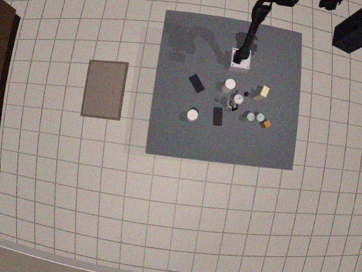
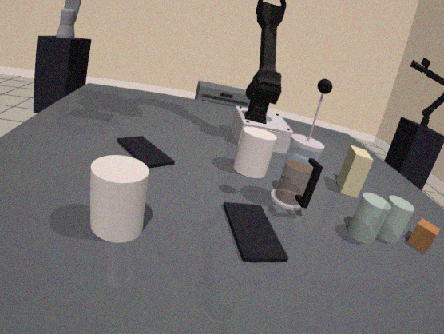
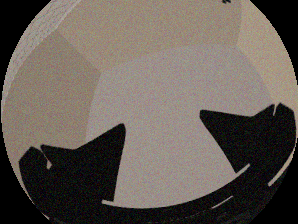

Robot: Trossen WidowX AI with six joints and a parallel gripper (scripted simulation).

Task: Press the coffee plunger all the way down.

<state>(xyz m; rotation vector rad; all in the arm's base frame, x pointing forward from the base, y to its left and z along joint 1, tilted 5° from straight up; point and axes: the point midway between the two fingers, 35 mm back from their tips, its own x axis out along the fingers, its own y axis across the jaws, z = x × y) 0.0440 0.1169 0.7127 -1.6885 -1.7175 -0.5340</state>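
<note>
One arm [image 2: 268,56] rises from its white base plate [image 2: 275,120] at the far side of the grey table [image 2: 192,288], and I see its upper links leave the exterior view at the top edge, so the gripper itself does not appear there. Through the wrist camera I read the gripper [image 3: 162,139] as spread wide with nothing between its two dark fingers; only pale wall and ceiling surfaces fill the gap, so the tool points upward and away from the table. My target, the coffee press [image 2: 297,181], stands upright on the table in front of the base, well apart from the gripper and far below it. Its glass body holds brown liquid, and a black handle [image 2: 311,183] faces the near right. The plunger rod [image 2: 315,117] leans slightly and ends in a black knob [image 2: 324,86], raised high above the white lid [image 2: 307,142]. In the top view the press [image 1: 235,101] sits just below a white cylinder [image 1: 230,84]. Around it lie a second white cylinder [image 2: 118,197], two black slabs [image 2: 254,231], a yellow block [image 2: 354,170], two pale green cylinders [image 2: 369,216] touching each other, and an orange cube [image 2: 423,235].
</note>
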